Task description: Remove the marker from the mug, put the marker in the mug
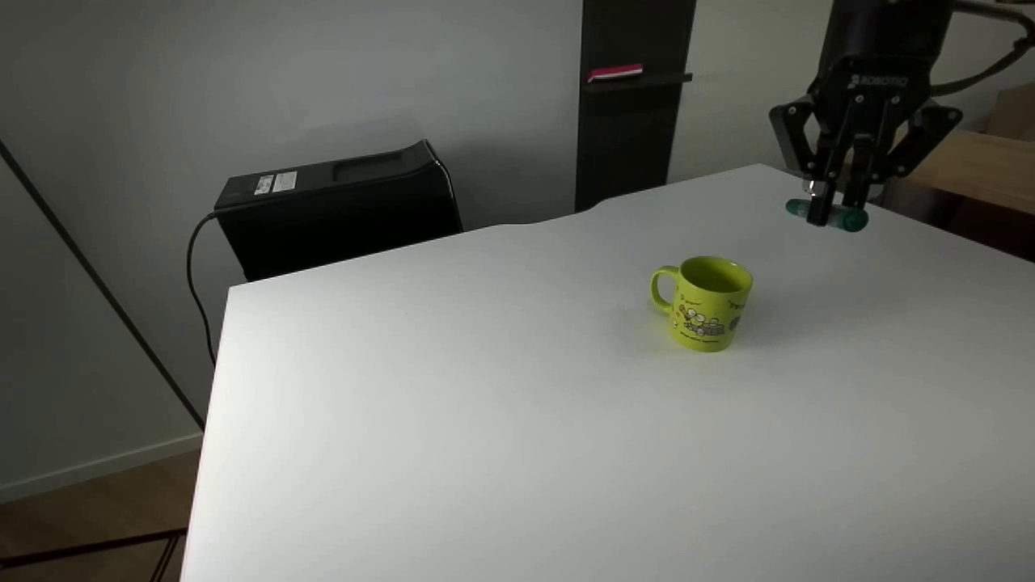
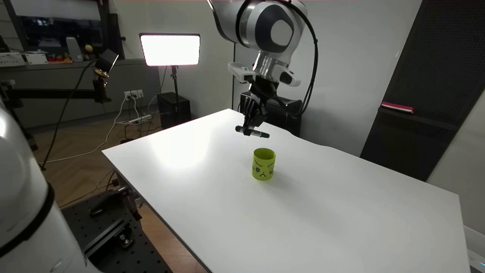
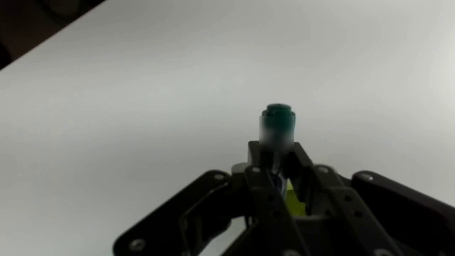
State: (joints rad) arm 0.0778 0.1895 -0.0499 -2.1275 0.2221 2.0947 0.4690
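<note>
The yellow-green mug (image 1: 703, 315) stands upright on the white table with its handle to the left in that exterior view. It also shows in an exterior view (image 2: 263, 167) with its handle hidden. My gripper (image 1: 838, 208) is shut on the marker (image 1: 853, 219), which has dark green ends and a pale middle. The marker is held roughly level, above the table and apart from the mug, as an exterior view (image 2: 260, 133) also shows. In the wrist view the marker's green end (image 3: 279, 119) sticks out past the fingertips. A sliver of the mug (image 3: 295, 204) shows between the fingers.
The white table (image 1: 453, 420) carries the mug. A black box-shaped unit (image 1: 340, 210) stands behind the table's far edge. A bright lamp panel (image 2: 169, 50) and a dark cabinet (image 2: 424, 87) stand beyond the table. A cable (image 2: 315, 68) loops along the arm.
</note>
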